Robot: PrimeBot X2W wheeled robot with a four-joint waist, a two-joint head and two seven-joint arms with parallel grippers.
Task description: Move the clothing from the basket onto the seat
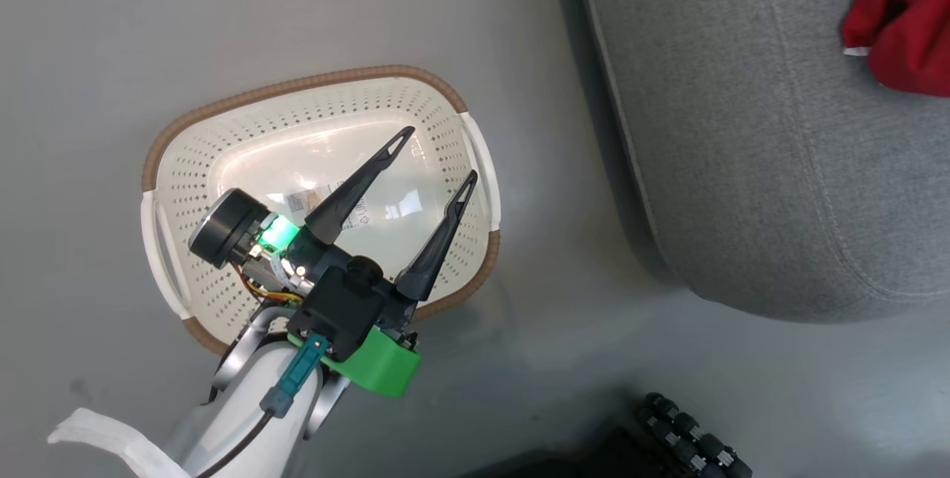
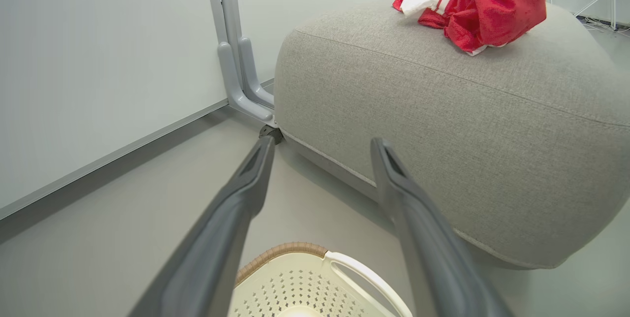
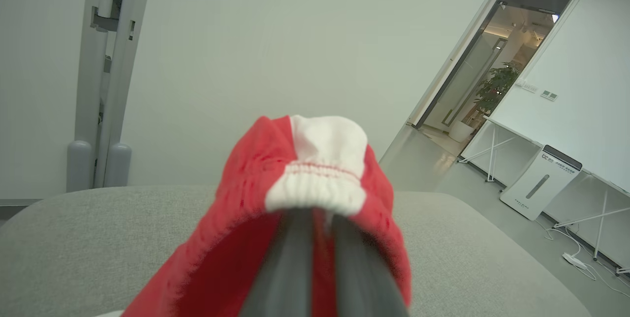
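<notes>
Head view first, Mia: how does the left gripper [image 1: 440,153] stand?

Wide apart, Tom, with nothing between its fingers. It hangs over the basket [image 1: 185,188], which sits on the grey floor [image 1: 89,33]. The basket's glossy cream bottom and paper label [image 1: 308,200] are showing. The left wrist view agrees: the two dark fingers [image 2: 243,199] are spread, with the basket's brown rim and one white handle just below them.

And the clothing [image 1: 902,25]?

It's on the seat [image 1: 779,166], well apart from the basket. In the head view it's a red heap at the top right corner, lying on the grey cushion. From the left wrist it sits on the seat's top, crumpled, red with a bit of white striped trim at one side.

What about the right gripper [image 3: 317,223]?

In the right wrist view its fingers are pressed close together. They pinch a red piece of the clothing, and its white elastic band is draped over the tips. The grey seat spreads out beneath and behind it, in front of a pale wall.

Is that piece lifted or lying down?

Hard to say. The cloth covers the fingertips, so I can't tell whether it hangs clear of the cushion or rests on it.
</notes>
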